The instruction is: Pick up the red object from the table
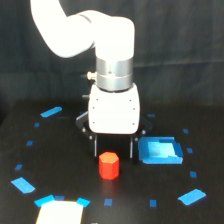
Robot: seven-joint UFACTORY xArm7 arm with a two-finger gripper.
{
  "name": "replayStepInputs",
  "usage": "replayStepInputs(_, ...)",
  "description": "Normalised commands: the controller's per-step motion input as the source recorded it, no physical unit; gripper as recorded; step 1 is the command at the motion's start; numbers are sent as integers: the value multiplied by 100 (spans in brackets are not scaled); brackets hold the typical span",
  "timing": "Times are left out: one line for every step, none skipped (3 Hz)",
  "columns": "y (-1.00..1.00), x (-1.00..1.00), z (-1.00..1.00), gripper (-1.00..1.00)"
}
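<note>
Right now the red object [109, 165] stands upright on the black bench [65, 165], a stubby block with flat facets and a lighter top face. Everything else is placed from it. Directly behind and above it hangs the hand [113, 147], carried on the arm's white boxy wrist housing [113, 114] and silver collar [114, 73]. Two thin dark fingers [94, 146] reach down from the housing, one on each side of the block, spread wider than the block itself. Their tips sit about level with its top face, and from this angle they appear slightly behind it; whether either finger touches it cannot be told, though a gap shows on both sides. The block rests on the bench, not lifted.

Toward the exterior view's right of the block, just beside the nearer finger, lies a larger blue square patch [160, 150]. Small blue tape pieces [51, 111] are scattered in a loose ring around the block: one far behind it toward the exterior view's left, one nearer the camera on that same side, and one nearer the camera toward the exterior view's right. A pale rectangular item [59, 212] with blue corners sits at the lower edge, nearer the camera than the block; what it is cannot be made out.
</note>
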Motion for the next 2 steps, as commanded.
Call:
replayStepInputs(-72,-36,-25,5)
replayStepInputs(-87,7,-46,27)
